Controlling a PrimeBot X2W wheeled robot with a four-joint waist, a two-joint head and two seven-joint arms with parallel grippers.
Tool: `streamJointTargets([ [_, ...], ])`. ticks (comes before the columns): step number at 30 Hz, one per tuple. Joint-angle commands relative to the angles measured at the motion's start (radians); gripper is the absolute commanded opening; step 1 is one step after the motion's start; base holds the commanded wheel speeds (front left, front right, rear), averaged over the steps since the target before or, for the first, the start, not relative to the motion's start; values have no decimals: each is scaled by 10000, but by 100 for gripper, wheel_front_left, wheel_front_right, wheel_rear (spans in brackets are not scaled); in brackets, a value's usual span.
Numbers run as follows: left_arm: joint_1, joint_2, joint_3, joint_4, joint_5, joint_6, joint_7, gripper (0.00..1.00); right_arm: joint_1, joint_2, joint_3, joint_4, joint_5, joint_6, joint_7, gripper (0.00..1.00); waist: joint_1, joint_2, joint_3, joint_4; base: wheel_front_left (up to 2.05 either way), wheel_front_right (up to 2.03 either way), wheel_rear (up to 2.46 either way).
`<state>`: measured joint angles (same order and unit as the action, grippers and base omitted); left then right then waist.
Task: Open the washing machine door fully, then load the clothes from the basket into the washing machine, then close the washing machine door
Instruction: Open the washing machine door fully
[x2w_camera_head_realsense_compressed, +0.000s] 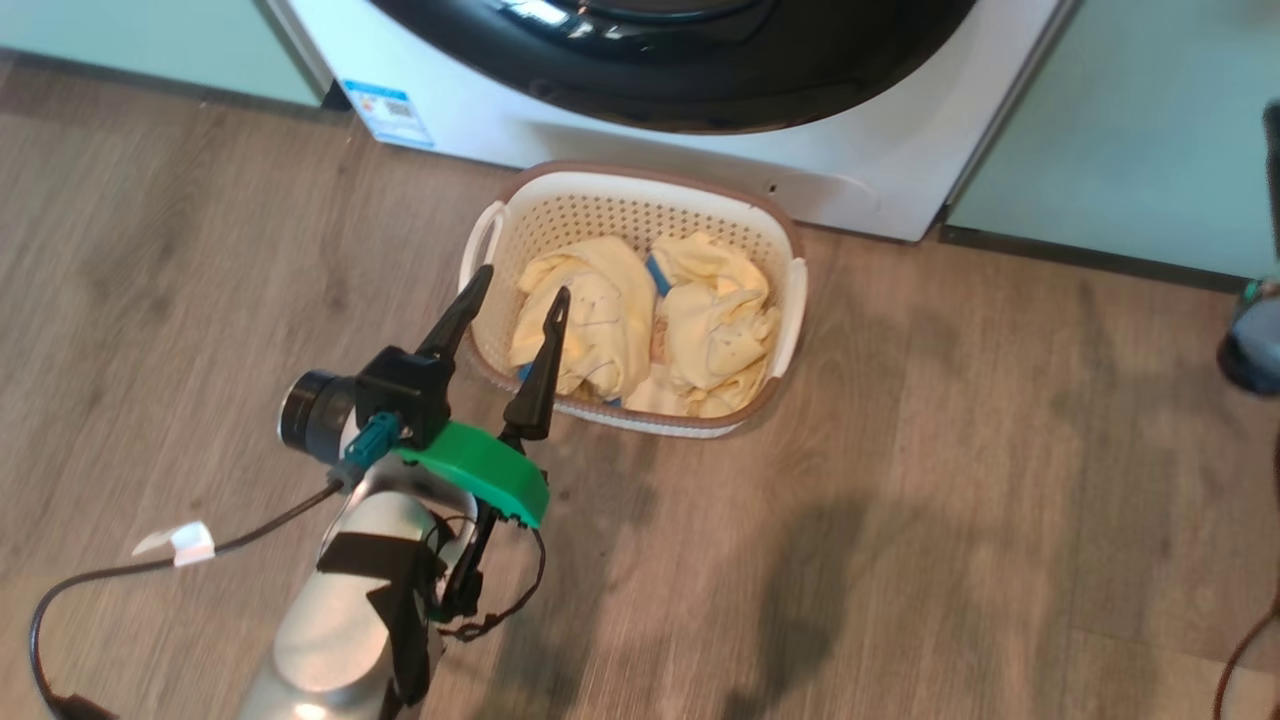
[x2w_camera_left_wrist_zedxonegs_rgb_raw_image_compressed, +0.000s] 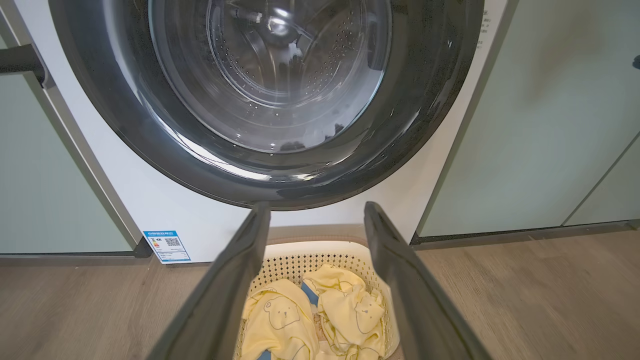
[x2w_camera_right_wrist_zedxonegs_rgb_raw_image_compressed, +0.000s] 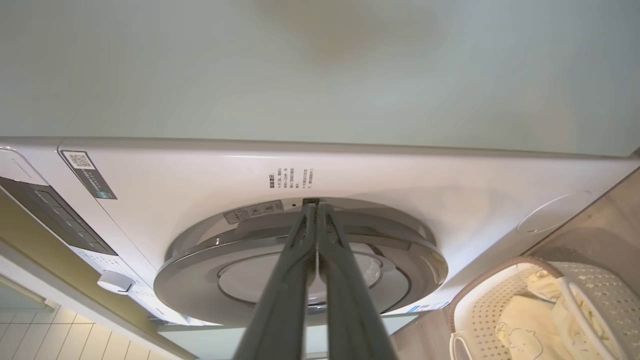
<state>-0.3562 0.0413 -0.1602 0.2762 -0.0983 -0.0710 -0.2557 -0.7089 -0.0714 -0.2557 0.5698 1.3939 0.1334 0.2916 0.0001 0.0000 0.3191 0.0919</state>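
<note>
Basket (x2w_camera_head_realsense_compressed: 640, 215) lengthwise along washing machine (x2w_camera_head_realsense_compressed: 500, 120) front

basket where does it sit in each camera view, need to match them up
Head view: basket upper middle, on the floor before the washing machine.
Left wrist view: basket bottom centre, between the fingers of the open left tool.
Right wrist view: basket lower right corner, cut by the picture's edge.
Shared landmark: the pale yellow clothes lying inside it.
</note>
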Motion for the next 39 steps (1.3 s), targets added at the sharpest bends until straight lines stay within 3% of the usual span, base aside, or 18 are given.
streamJointTargets([
  [1, -365, 101, 277, -318, -35, 21, -61, 100, -606, -159, 125, -181, 179, -27, 294, 0, -1, 0, 129, 140, 0, 0, 0],
  [8, -587, 93, 42, -272, -244, 62, -61, 100, -2113, -536, 359, 862, 648, -27, 1954, 0, -1, 0, 434, 467, 0, 0, 0],
  [14, -784, 91, -281, -278, -416, 121, -61, 100, -3336, -640, 598, 1665, 560, -27, 2546, 0, -1, 0, 656, 695, 0, 0, 0],
  [39, -1367, 90, -1095, -560, -744, 473, -61, 100, -7751, -446, 830, 5350, -245, -27, 2113, 0, -1, 0, 1718, 1460, 0, 0, 0],
])
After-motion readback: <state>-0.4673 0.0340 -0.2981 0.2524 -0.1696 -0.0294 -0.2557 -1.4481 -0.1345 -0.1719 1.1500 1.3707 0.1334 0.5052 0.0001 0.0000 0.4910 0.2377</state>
